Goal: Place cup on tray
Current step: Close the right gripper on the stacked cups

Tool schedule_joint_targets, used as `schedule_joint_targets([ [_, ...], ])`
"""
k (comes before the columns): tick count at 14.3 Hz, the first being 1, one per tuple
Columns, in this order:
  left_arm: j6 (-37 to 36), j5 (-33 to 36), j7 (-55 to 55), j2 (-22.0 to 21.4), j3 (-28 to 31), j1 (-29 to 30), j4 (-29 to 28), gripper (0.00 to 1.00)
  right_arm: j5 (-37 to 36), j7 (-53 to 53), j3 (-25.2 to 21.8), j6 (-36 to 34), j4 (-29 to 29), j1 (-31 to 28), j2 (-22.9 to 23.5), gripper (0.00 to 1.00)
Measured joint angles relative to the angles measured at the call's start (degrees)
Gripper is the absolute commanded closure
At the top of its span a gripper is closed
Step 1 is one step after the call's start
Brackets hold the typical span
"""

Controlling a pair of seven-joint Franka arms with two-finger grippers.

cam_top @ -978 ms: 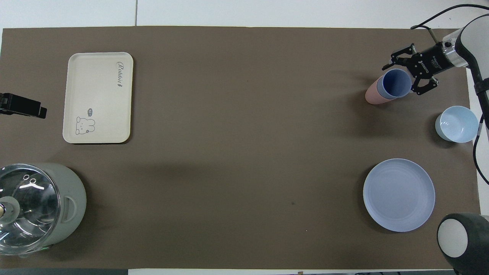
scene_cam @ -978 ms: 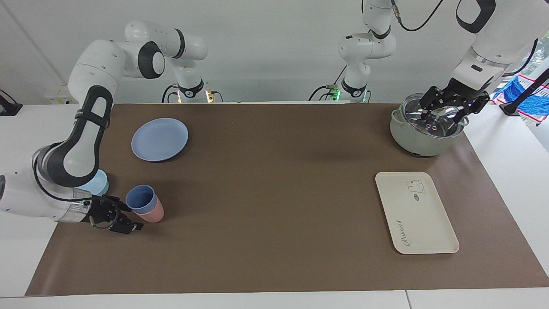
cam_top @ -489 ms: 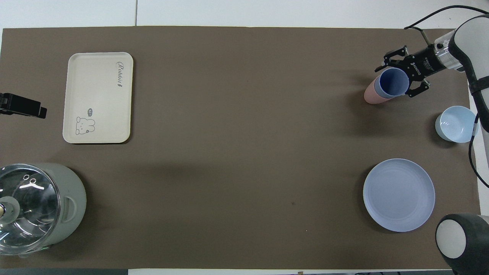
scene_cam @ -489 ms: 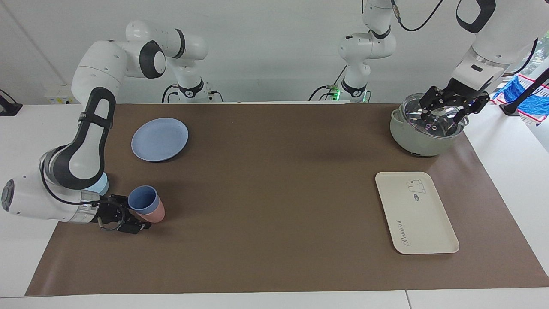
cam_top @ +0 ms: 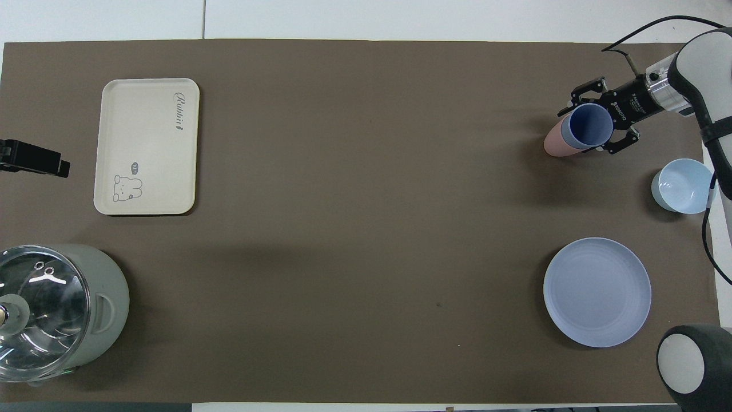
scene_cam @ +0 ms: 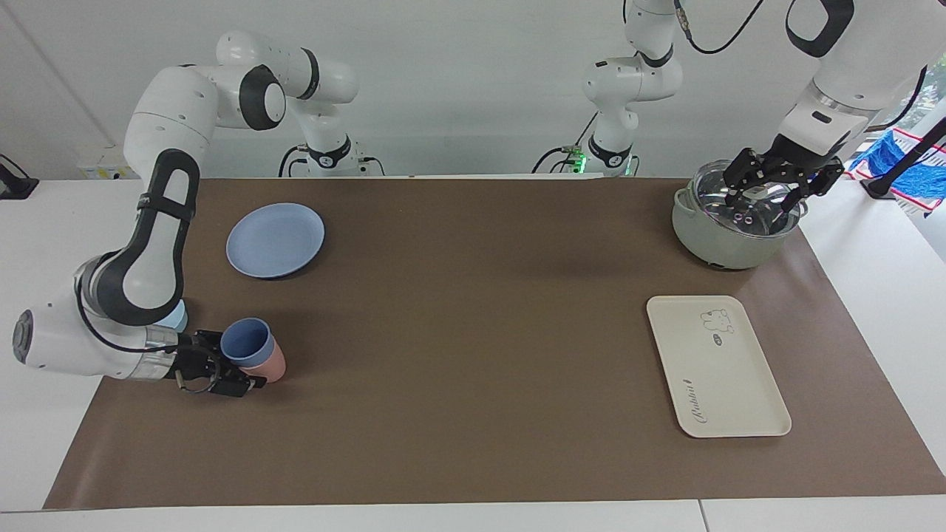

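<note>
Right tool low at the right arm's end of the worktop, fingers spread apart on either side of the blue cup, which sits nested in a pink cup. Left tool open, waiting high up near the tray. Tray lies well apart, toward the left arm's end.

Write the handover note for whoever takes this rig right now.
Right gripper: open, jaws either side of the blue cup, not yet closed on it.
Left gripper: open, waiting high up near the tray.
Cup is nested in the pink cup, at the right arm's end.
Tray is bare, at the left arm's end.
Done: approach.
Left: grasp, lift, carry across, set on tray.
</note>
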Motion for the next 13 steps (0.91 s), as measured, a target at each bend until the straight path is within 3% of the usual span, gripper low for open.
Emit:
schedule_joint_targets([
  [2, 0.0, 0.0, 0.0, 0.0, 0.0, 0.0, 0.0, 0.0, 0.03, 0.0, 0.0, 0.07, -0.9, -0.13, -0.44, 0.0],
  [3, 0.0, 0.0, 0.0, 0.0, 0.0, 0.0, 0.0, 0.0, 0.04, 0.0, 0.0, 0.09, -1.13, -0.19, -0.57, 0.07],
  [4, 0.0, 0.0, 0.0, 0.0, 0.0, 0.0, 0.0, 0.0, 0.05, 0.0, 0.0, 0.11, -1.3, -0.23, -0.68, 0.36],
  [5, 0.0, 0.0, 0.0, 0.0, 0.0, 0.0, 0.0, 0.0, 0.05, 0.0, 0.0, 0.12, -1.37, -0.24, -0.75, 0.58],
  [7, 0.0, 0.0, 0.0, 0.0, 0.0, 0.0, 0.0, 0.0, 0.33, 0.01, -0.01, 0.13, -1.48, -0.3, -0.82, 0.82],
  [10, 0.0, 0.0, 0.0, 0.0, 0.0, 0.0, 0.0, 0.0, 1.66, 0.03, -0.01, 0.13, -2.15, -0.36, -1.02, 1.0],
  [13, 0.0, 0.0, 0.0, 0.0, 0.0, 0.0, 0.0, 0.0, 2.76, 0.03, -0.01, 0.13, -2.45, -0.39, -1.15, 1.0],
])
